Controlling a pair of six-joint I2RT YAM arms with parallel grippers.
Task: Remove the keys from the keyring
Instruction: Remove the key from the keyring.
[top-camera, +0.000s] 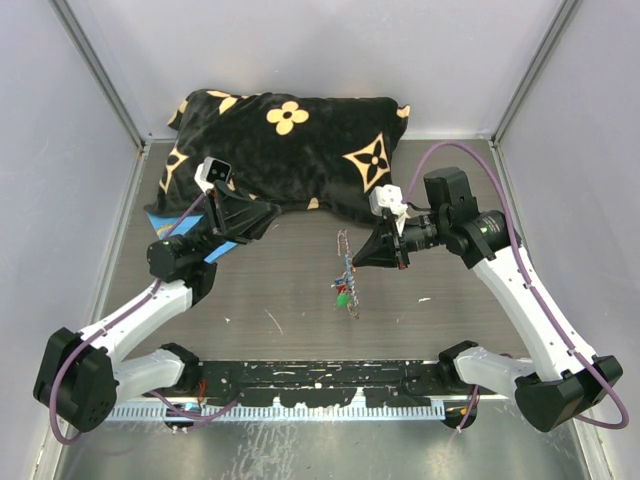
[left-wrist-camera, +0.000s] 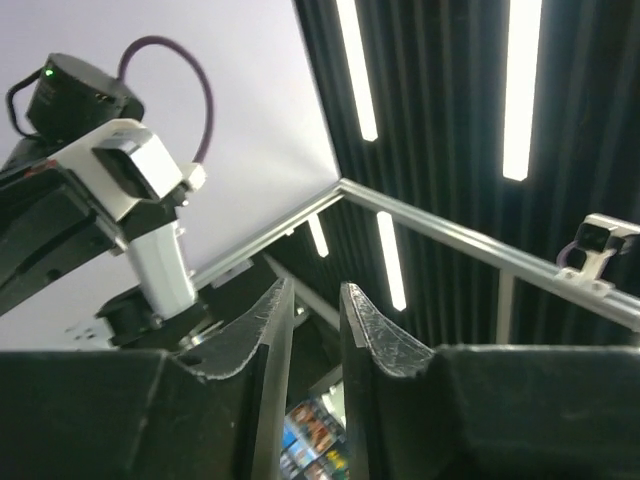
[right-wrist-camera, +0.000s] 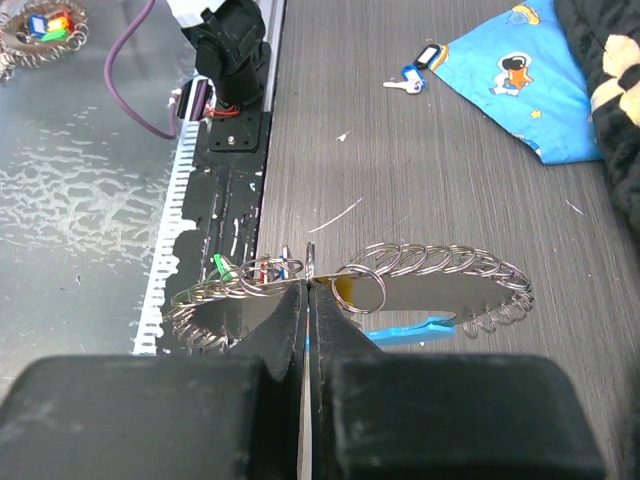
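My right gripper (top-camera: 360, 258) is shut on the keyring (top-camera: 345, 245), a grey chain of wire rings held above the table. In the right wrist view the fingertips (right-wrist-camera: 310, 285) pinch one ring at the middle of the keyring (right-wrist-camera: 440, 262), and its light-blue curved section (right-wrist-camera: 410, 328) lies below. The keys (right-wrist-camera: 250, 268), with tiny green, red and blue heads, hang on the ring just left of the fingers and show as a coloured cluster (top-camera: 343, 292) from above. My left gripper (top-camera: 266, 215) hovers by the pillow's front edge, apart from the ring. Its fingers (left-wrist-camera: 315, 292) stand slightly apart, holding nothing and pointing at the ceiling.
A black pillow with gold flowers (top-camera: 290, 140) lies along the back. A blue cartoon-print sheet (right-wrist-camera: 520, 80) lies flat under the left arm (top-camera: 222, 250), with one loose blue-tagged key (right-wrist-camera: 415, 76) beside its corner. The arms' mounting rail (top-camera: 320, 385) runs along the near edge.
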